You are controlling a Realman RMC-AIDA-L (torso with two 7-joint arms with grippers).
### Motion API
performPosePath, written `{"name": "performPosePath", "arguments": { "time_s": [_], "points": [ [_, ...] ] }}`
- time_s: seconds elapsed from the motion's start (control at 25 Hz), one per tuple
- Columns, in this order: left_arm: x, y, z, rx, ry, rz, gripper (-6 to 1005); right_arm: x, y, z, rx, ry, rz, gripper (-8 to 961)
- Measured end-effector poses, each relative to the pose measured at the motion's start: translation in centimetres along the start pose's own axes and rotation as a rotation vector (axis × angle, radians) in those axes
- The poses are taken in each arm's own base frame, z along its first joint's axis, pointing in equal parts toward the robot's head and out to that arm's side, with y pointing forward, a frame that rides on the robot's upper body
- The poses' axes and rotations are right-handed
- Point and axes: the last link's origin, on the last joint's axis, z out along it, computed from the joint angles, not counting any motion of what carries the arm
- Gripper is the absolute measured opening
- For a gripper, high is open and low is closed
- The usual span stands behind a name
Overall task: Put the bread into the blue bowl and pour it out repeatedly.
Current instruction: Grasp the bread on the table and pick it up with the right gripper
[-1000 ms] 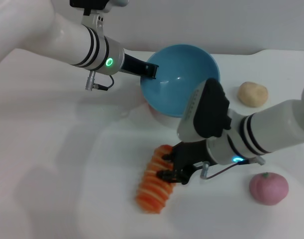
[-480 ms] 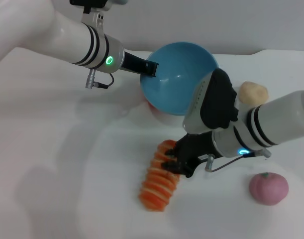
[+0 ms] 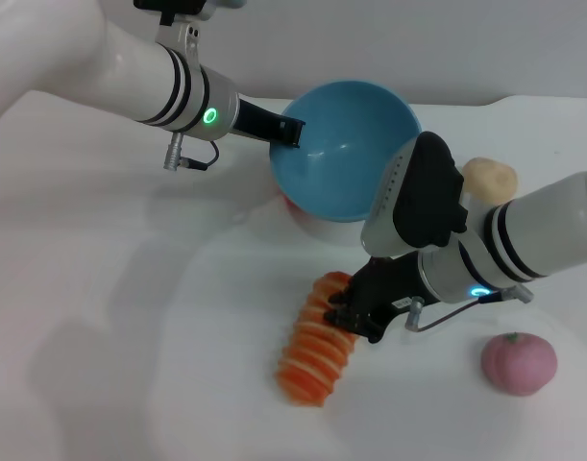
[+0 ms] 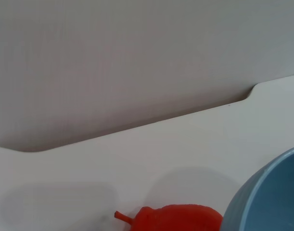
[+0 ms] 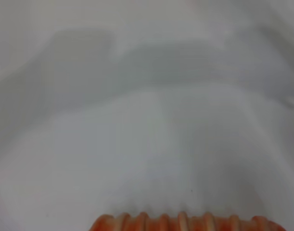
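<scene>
Bread (image 3: 317, 351): long ridged loaf, orange-and-cream striped side up, lying on the table (image 3: 110, 317) nearer the robot than the blue bowl and apart from it. Its ridged top edge also shows in the right wrist view (image 5: 185, 222).
Blue bowl (image 3: 349, 149): light blue, tilted so that its opening faces the camera; it holds nothing. Its outer wall shows in the left wrist view (image 4: 269, 197).
Left gripper (image 3: 291, 132): at the blue bowl's left rim, fingers closed on the rim, keeping the bowl tilted.
Right gripper (image 3: 351, 309): low over the table on the near side of the blue bowl, at the end of the bread closest to the bowl. Its black fingers close on that end of the loaf.
Red-orange item (image 4: 173, 219): stemmed, pepper-like, on the table just beside the blue bowl's outer wall; a sliver shows under the bowl in the head view.
Beige lump (image 3: 489, 179): small, round, on the table to the right of the blue bowl.
Pink fruit (image 3: 519, 363): round, on the table right of the bread, well apart from the blue bowl.
</scene>
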Motion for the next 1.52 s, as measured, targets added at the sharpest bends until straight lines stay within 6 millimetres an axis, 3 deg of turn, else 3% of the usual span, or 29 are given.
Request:
{"name": "performPosePath", "arguments": {
  "time_s": [0.48, 0.92, 1.52],
  "points": [
    [-0.1, -0.1, 0.0, 0.000, -0.004, -0.001, -1, -0.3, -0.6, -1.1, -0.003, -0.013, 0.017, 109],
    [-0.1, -0.3, 0.0, 0.005, -0.004, -0.001, -1, -1.7, -0.3, -4.9, 0.009, -0.059, -0.017, 28],
    [-0.2, -0.5, -0.1, 0.009, -0.007, 0.000, -1, -0.8, -0.6, -5.2, 0.018, 0.084, -0.096, 8]
  ]
}}
